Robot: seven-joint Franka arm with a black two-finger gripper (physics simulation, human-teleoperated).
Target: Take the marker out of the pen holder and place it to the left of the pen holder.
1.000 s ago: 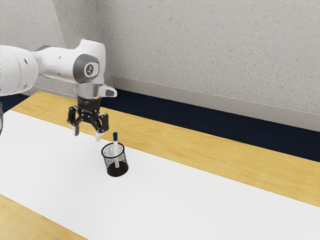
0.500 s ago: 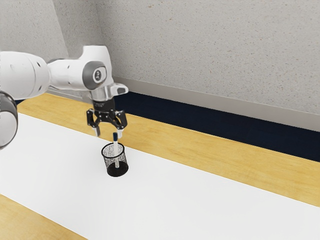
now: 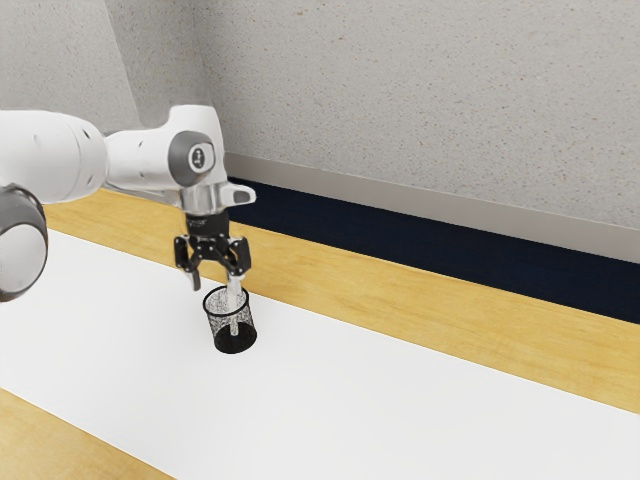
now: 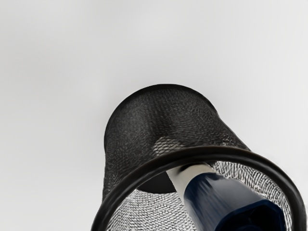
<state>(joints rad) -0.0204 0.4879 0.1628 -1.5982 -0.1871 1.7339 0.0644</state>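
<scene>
Just above the holder, on the arm's side of its mouth, hangs the gripper, its two fingers spread and pointing down, with nothing clasped between them. The marker stands inside the holder, cap end up, its long axis close to upright, its lower end down by the dark base. What matters now is the sideways offset: in the exterior view the marker lines up with the finger on that view's right, not with the middle of the gap, and that fingertip covers its upper end. Whether the finger is touching it or merely passing in front, I can't tell. In the wrist view the blue cap rises through the mouth, nearer to the camera than the rim. I'd judge this the lining-up step, before any grasp. The hand probably needs to shift a little toward the exterior view's right, so the cap falls between the fingers, then sink and close across the upright shaft. Closing while off-centre could knock the marker against the rim or drag the light-looking holder over the white mat; a straight lift should follow.
</scene>
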